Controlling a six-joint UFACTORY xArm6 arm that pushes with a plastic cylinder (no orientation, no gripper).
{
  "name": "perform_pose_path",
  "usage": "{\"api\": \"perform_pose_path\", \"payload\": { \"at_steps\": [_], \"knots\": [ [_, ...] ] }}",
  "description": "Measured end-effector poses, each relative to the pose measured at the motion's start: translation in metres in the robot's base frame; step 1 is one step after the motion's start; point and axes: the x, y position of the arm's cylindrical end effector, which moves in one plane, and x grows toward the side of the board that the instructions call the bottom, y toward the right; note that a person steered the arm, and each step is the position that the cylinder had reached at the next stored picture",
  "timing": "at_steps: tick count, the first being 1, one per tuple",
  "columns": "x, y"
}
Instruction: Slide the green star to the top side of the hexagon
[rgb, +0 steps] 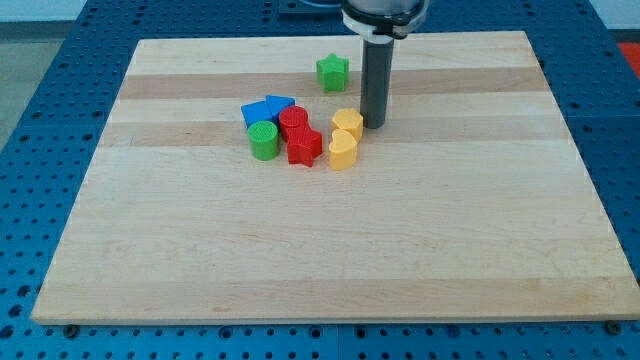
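The green star (333, 72) lies on the wooden board near the view's top, above the cluster of blocks. The yellow hexagon (348, 123) sits at the cluster's right, with a yellow heart (343, 151) just below it. My tip (375, 124) rests on the board right beside the hexagon's right side, close to touching it. The rod stands below and to the right of the green star, apart from it.
The cluster left of the hexagon holds a red cylinder (293, 121), a red star (304, 146), a green cylinder (264, 140), a blue cube (257, 112) and a blue triangle (279, 103). The board (330, 240) lies on a blue perforated table.
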Motion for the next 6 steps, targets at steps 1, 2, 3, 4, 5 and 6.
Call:
{"api": "perform_pose_path", "payload": {
  "at_steps": [1, 2, 3, 4, 5, 6],
  "knots": [
    [-0.020, 0.029],
    [-0.072, 0.031],
    [-0.115, 0.018],
    [-0.135, -0.030],
    [-0.129, -0.066],
    [-0.087, -0.066]
  ]
}}
